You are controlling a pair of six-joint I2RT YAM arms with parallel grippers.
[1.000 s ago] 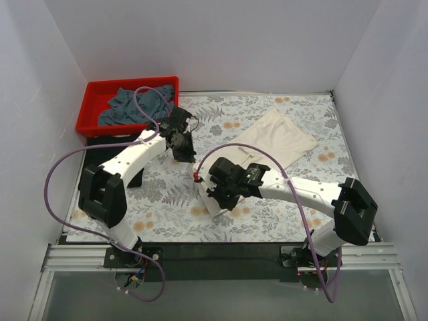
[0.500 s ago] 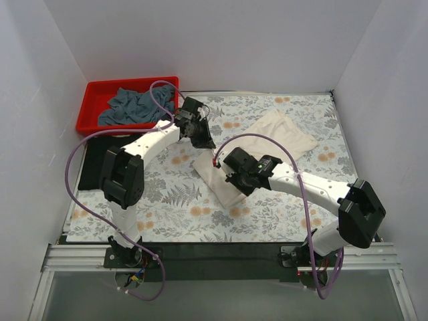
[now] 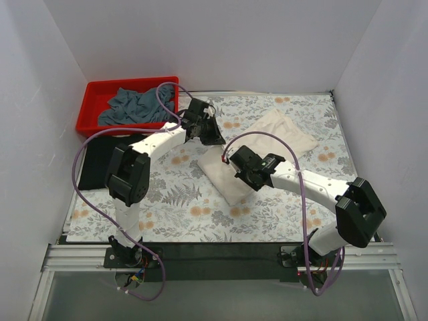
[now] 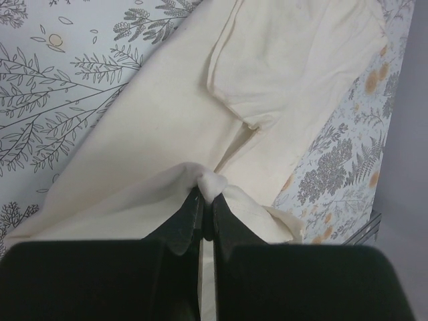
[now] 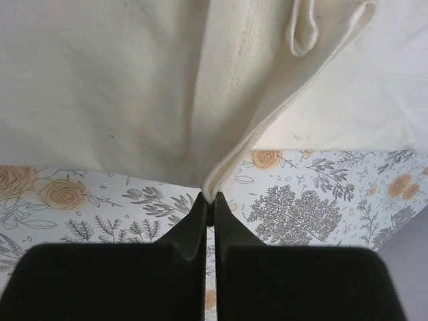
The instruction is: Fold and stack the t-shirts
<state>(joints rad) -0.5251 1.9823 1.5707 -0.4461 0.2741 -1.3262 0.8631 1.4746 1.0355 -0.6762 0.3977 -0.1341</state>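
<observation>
The left claw (image 4: 206, 200) pinches a fold of the cream t-shirt (image 4: 167, 114), the right claw (image 5: 209, 199) its edge. Only the top view shows the grey-blue t-shirt (image 3: 130, 107) in the red bin (image 3: 83, 114) beyond the left claw

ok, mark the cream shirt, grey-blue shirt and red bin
cream shirt (image 3: 286, 136): top external view, flat far-right part.
grey-blue shirt (image 3: 134, 107): top external view, crumpled middle.
red bin (image 3: 83, 114): top external view, left wall.

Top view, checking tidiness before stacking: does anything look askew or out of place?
The grey-blue shirt lies crumpled, unfolded, in the red bin. The cream shirt sits diagonally on the tablecloth, mid-fold. Nothing looks spilled or damaged.
</observation>
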